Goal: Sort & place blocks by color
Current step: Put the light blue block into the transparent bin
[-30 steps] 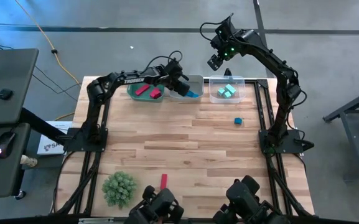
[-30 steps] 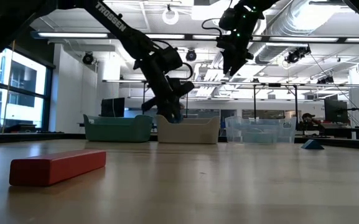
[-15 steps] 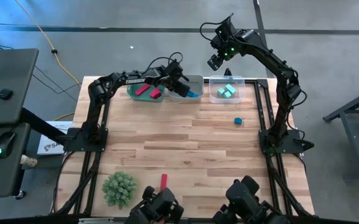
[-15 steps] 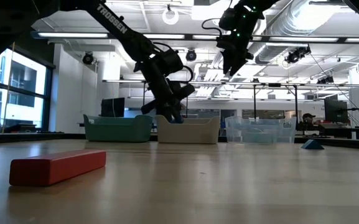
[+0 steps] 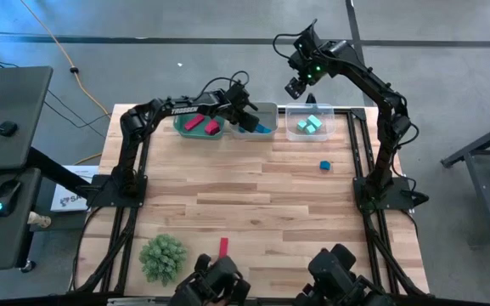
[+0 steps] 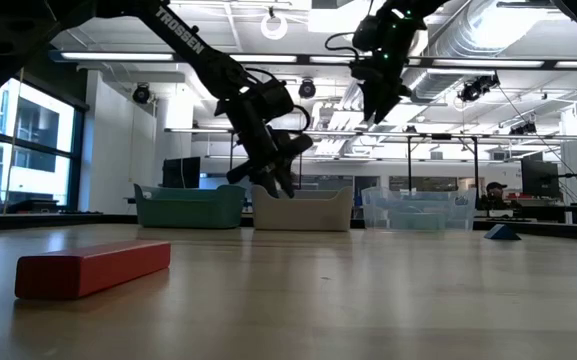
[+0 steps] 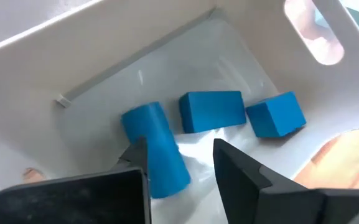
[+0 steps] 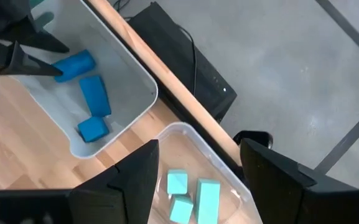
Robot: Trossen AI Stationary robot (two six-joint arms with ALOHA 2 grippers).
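Low view across the wooden table (image 6: 368,300). Foreground: a red bar block (image 6: 93,268) lying flat. Along the far edge, in a row: a green bin (image 6: 190,207), a grey bin (image 6: 303,210) and a clear bin (image 6: 418,209). Just to the right of the clear bin in this view, a small blue block (image 6: 502,232). The left gripper (image 6: 274,180) hangs with its tips just above the grey bin, fingers parted; the right gripper (image 6: 380,100) is raised high above the bins, fingers parted.

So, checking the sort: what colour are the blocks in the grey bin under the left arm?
Blue, all three blocks, clearest in the left wrist view.
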